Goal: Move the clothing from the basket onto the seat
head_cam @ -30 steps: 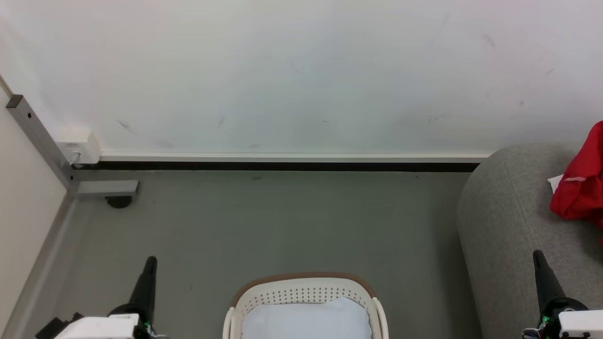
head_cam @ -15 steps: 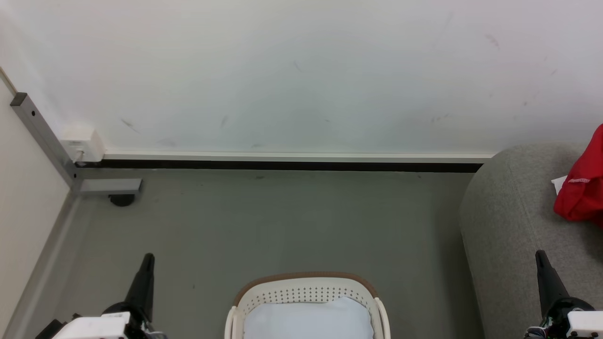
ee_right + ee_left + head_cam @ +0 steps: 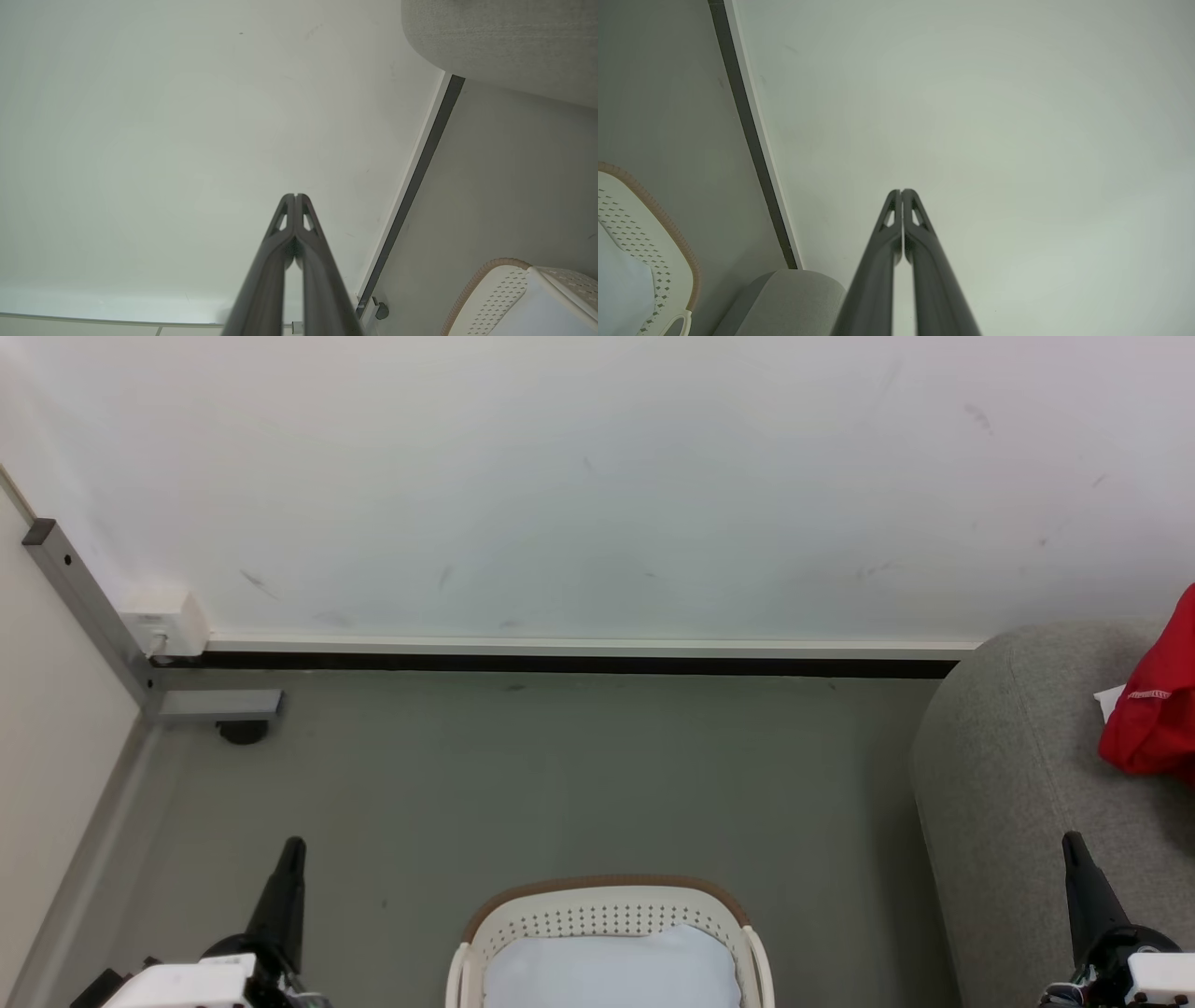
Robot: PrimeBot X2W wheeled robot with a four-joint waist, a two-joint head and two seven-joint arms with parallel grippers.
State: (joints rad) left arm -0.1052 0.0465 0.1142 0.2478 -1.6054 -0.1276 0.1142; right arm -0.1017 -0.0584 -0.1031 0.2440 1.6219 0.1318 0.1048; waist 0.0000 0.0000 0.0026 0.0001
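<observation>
Basket [image 3: 607,919] shows lining [image 3: 607,975] only; red clothing [image 3: 1153,728] on seat [image 3: 1008,784]. Task looks done. L gripper [image 3: 294,846], R gripper [image 3: 1072,841] both closed, empty.

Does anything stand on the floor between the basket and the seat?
Nothing visible does: bare grey floor separates the basket from the seat. Red clothing already lies on the seat; the basket's visible part shows pale lining.

A faintly scuffed white wall [image 3: 597,476] meets a grey floor [image 3: 560,775] along a black skirting strip [image 3: 560,665]. A grey metal post [image 3: 79,607] stands at the left, a white box [image 3: 163,621] beside it.
</observation>
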